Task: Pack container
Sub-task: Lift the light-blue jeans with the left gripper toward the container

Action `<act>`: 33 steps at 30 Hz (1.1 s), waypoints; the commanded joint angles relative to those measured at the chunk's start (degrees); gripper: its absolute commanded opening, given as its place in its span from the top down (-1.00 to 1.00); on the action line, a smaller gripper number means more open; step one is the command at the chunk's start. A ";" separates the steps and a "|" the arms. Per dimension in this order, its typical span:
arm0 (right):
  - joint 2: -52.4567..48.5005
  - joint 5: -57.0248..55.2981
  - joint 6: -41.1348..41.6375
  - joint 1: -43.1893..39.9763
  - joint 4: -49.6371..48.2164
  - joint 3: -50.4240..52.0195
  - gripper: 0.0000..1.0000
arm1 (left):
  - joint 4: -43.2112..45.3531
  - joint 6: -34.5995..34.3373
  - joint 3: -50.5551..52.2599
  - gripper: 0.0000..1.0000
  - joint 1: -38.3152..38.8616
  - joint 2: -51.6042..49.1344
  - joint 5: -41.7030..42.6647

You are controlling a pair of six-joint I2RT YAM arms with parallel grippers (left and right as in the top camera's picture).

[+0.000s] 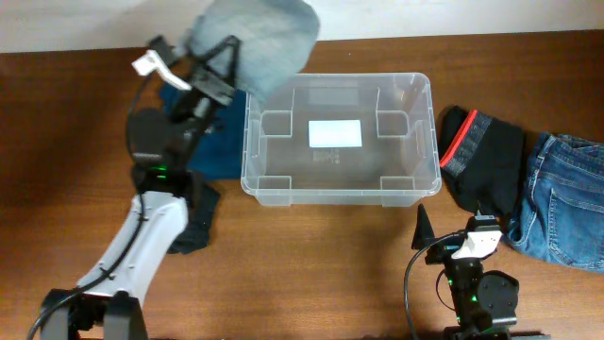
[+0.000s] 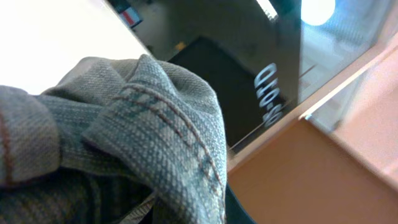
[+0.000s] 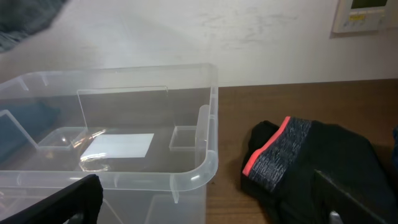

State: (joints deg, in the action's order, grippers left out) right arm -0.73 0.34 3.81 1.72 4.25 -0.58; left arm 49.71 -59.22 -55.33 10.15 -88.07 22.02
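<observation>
The clear plastic container [image 1: 415, 184] sits mid-table with a white label on its bottom and nothing in it; it also shows in the right wrist view [image 3: 186, 174]. My left gripper [image 1: 219, 74] is raised at the container's upper left corner, shut on a grey-blue folded denim garment [image 1: 257, 42] that covers the lower left of the left wrist view [image 2: 149, 143]. My right gripper [image 3: 205, 202] is open and empty, low near the table's front edge, right of the container's near right corner.
A black garment with a red waistband [image 1: 483, 156] lies right of the container, also in the right wrist view [image 3: 311, 162]. Blue jeans [image 1: 566, 198] lie at the far right. A dark blue garment [image 1: 212, 142] and a black one [image 1: 193, 222] lie left of the container.
</observation>
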 commanded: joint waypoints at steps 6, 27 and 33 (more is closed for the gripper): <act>0.37 0.52 -0.39 0.15 0.28 0.26 -0.97 | -7.13 17.35 -2.36 0.99 10.84 1.22 -19.10; 0.37 0.52 -0.39 0.15 0.28 0.26 -0.97 | -5.38 19.85 -2.36 0.99 13.11 -9.64 -9.68; 0.37 0.52 -0.39 0.15 0.28 0.26 -0.96 | -13.16 19.87 -2.36 0.99 14.51 -9.64 -9.88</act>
State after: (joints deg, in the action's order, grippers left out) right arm -0.73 0.34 3.84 1.72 4.25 -0.58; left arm 37.43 -40.91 -55.51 23.64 -97.41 10.85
